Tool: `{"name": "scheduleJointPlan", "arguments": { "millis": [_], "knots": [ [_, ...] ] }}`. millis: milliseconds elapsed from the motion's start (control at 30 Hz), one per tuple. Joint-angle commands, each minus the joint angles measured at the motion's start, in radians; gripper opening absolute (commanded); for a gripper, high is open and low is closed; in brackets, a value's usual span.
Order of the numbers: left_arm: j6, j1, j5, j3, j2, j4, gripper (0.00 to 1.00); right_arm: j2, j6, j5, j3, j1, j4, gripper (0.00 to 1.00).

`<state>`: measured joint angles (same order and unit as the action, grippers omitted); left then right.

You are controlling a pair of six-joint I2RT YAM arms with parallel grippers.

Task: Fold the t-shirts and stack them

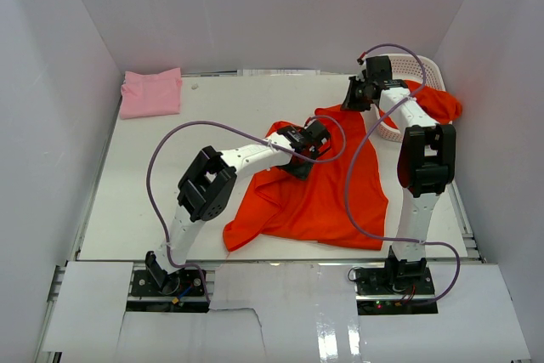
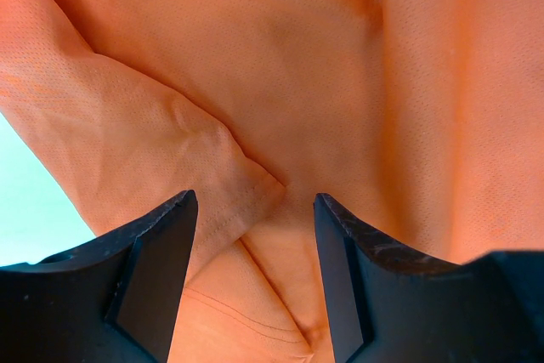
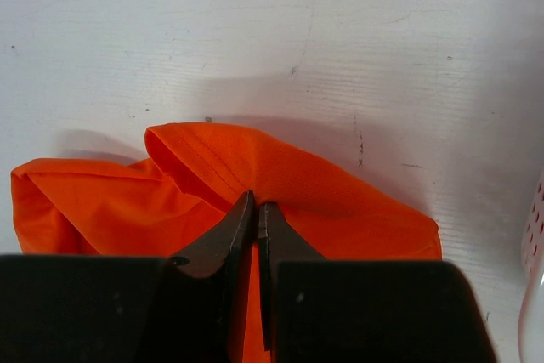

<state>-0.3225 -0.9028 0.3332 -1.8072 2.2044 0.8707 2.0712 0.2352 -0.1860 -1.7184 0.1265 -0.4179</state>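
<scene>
A bright orange-red t-shirt [image 1: 319, 197] lies spread and rumpled across the middle of the table. My left gripper [image 1: 304, 157] hovers open just over its upper part. In the left wrist view its two dark fingers [image 2: 161, 269] stand apart above a folded hem of the cloth [image 2: 255, 108], with nothing between them. My right gripper [image 1: 350, 99] is shut on the shirt's far edge; in the right wrist view the jaws [image 3: 257, 207] pinch a bunched fold of orange cloth [image 3: 323, 184]. A light pink t-shirt [image 1: 151, 93] lies folded at the back left.
A white lattice basket [image 1: 415, 67] stands at the back right, with another orange-red t-shirt [image 1: 440, 104] hanging over its rim. Purple cables loop above both arms. White walls close in the table on three sides.
</scene>
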Motion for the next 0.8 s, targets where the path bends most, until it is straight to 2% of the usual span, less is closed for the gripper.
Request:
{"name": "scheduleJointPlan", "arguments": {
  "millis": [0,67,100,133,200,500,567,600,633,767],
  "knots": [
    [0.002,-0.002,0.02,-0.012,0.0,-0.01,0.67,-0.028,-0.004,-0.006,0.005,-0.007,0.03,0.08],
    [0.003,0.001,0.009,-0.014,0.011,-0.01,0.65,-0.029,-0.005,-0.006,0.011,-0.007,0.031,0.08],
    [0.003,0.002,0.004,-0.014,0.012,-0.012,0.62,-0.029,-0.005,-0.007,0.013,-0.008,0.031,0.08],
    [0.002,0.005,0.001,-0.014,0.014,-0.012,0.54,-0.029,-0.005,-0.004,0.014,-0.007,0.031,0.08],
    [0.003,0.008,-0.013,-0.015,0.012,-0.012,0.49,-0.029,-0.007,-0.004,0.017,-0.008,0.031,0.08],
    [0.0,0.015,-0.034,0.008,0.003,-0.01,0.43,-0.034,-0.007,-0.01,0.02,-0.014,0.033,0.08],
    [-0.003,0.016,-0.033,0.016,0.002,-0.01,0.36,-0.034,-0.007,-0.01,0.02,-0.014,0.031,0.08],
    [-0.003,0.016,-0.034,0.017,0.002,-0.012,0.27,-0.034,-0.007,-0.01,0.02,-0.014,0.031,0.08],
    [-0.001,0.016,-0.036,0.016,0.0,-0.01,0.26,-0.034,-0.007,-0.01,0.02,-0.014,0.033,0.08],
    [-0.004,0.016,-0.023,0.005,-0.017,-0.009,0.05,-0.031,-0.007,-0.012,0.023,-0.014,0.033,0.08]
  ]
}}
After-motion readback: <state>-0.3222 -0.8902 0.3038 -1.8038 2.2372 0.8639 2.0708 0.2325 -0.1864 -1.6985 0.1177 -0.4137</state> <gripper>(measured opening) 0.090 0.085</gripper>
